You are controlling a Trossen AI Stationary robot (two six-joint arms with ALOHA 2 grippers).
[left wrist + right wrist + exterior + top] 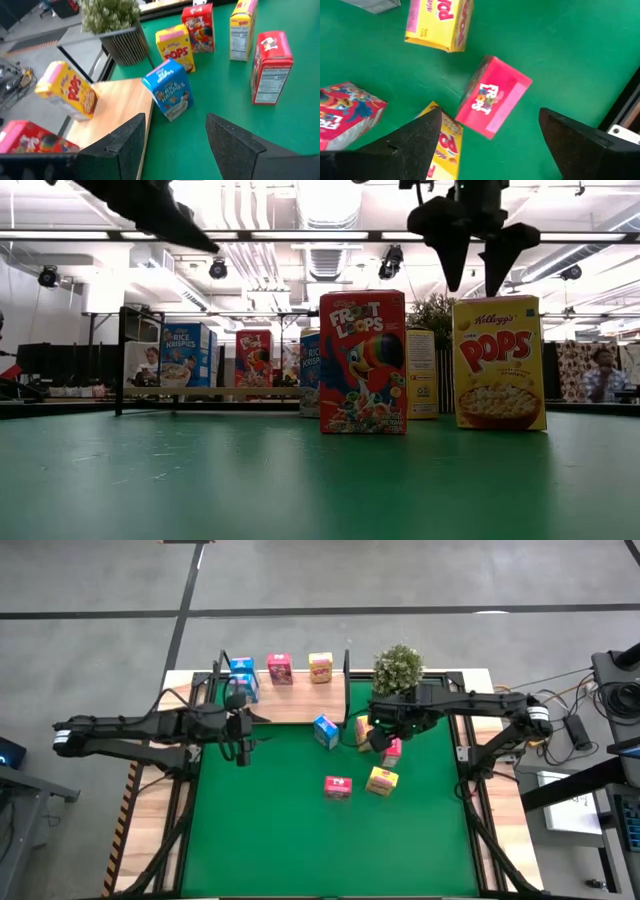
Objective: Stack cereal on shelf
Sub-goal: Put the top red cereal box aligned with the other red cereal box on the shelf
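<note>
The wooden shelf (pixel 290 705) lies along the mat's far edge. Blue boxes (pixel 243 678), a pink box (pixel 280 668) and a yellow box (pixel 320 667) stand on it. On the green mat stand a blue box (pixel 326 731), a yellow box (pixel 362 728), two pink boxes (pixel 391 750) (pixel 338 786) and another yellow box (pixel 381 781). My left gripper (pixel 240 748) is open and empty, above the mat just in front of the shelf's left part. My right gripper (pixel 380 737) is open and empty, raised above a pink box (pixel 492 97), and shows high in the low view (pixel 473 255).
A potted green plant (pixel 398 668) stands right of the shelf, just behind my right arm. The shelf's black end frames (pixel 346 675) rise at both ends. The near half of the green mat (pixel 330 850) holds no boxes. People show in the room beyond the table.
</note>
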